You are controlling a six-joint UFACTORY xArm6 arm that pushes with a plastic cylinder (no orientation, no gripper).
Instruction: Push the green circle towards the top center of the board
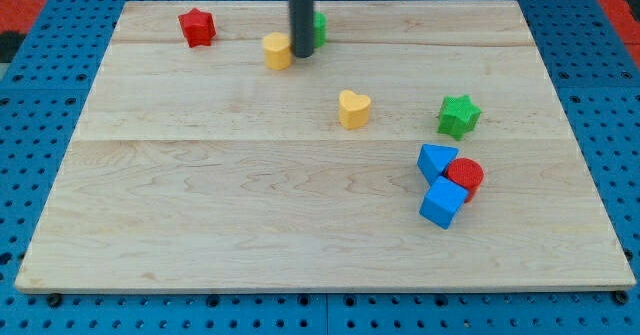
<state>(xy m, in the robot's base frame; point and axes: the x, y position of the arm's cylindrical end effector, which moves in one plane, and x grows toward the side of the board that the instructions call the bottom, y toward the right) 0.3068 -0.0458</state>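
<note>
The green circle [319,28] sits near the view's top, just left of centre, mostly hidden behind my rod. My tip [301,55] rests on the board just left of and below the green circle, between it and a yellow block [277,50]. The tip is close to or touching both; I cannot tell which.
A red star [197,26] lies at the top left. A yellow heart [353,108] is near the centre. A green star [459,115] is at the right. Below it cluster a blue triangle-like block [435,161], a red cylinder [465,177] and a blue cube [442,203].
</note>
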